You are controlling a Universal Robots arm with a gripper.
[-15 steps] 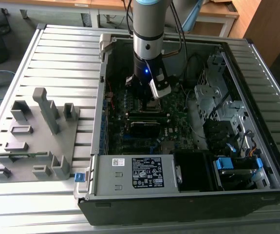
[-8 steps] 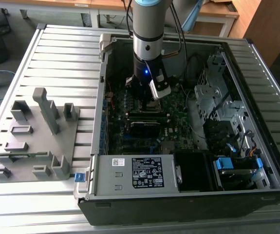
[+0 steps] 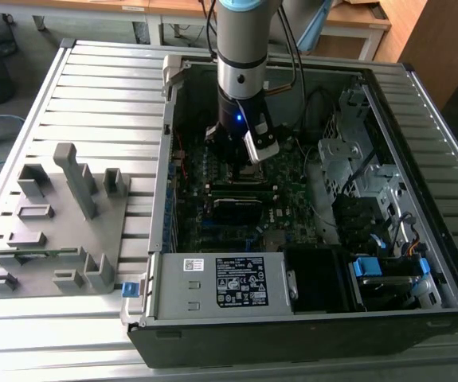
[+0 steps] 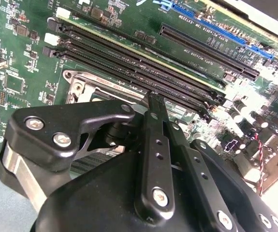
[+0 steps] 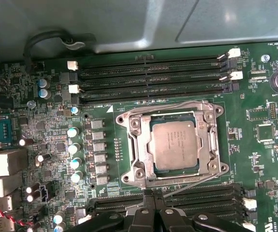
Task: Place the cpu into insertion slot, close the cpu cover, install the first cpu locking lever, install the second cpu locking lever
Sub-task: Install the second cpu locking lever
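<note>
The cpu (image 5: pixel 174 144) lay flat in the insertion slot (image 5: pixel 129 145), near the middle of the first wrist view. Its grey metal top showed through the square hole of the cpu cover (image 5: pixel 205 145), which lay down flat around it. Thin wire levers ran along the edges of the slot. One of them (image 5: pixel 189 185) slanted off the slot's lower edge toward the fingers.

The gripper (image 5: pixel 153 197) sat at the bottom middle of that view, just below the slot. Its black fingers (image 5: pixel 147 209) were pressed close together with almost no gap. I could not tell if they held the thin lever or nothing at all. In the second wrist view the fingers (image 4: pixel 154 145) also came to a narrow point, right by the slot's metal rim (image 4: pixel 78 84).

Long black memory slots (image 5: pixel 153 79) ran above the cpu, and more (image 5: pixel 197 195) ran below it. All of this sat on the green motherboard (image 5: pixel 259 159).

In the exterior view the arm (image 3: pixel 240 64) reached straight down from the top middle into the open computer case (image 3: pixel 308 318). The case lay on a grey slatted worktop (image 3: pixel 93 87). A grey holder with upright blocks (image 3: pixel 61 231) sat at the lower left of that view.
</note>
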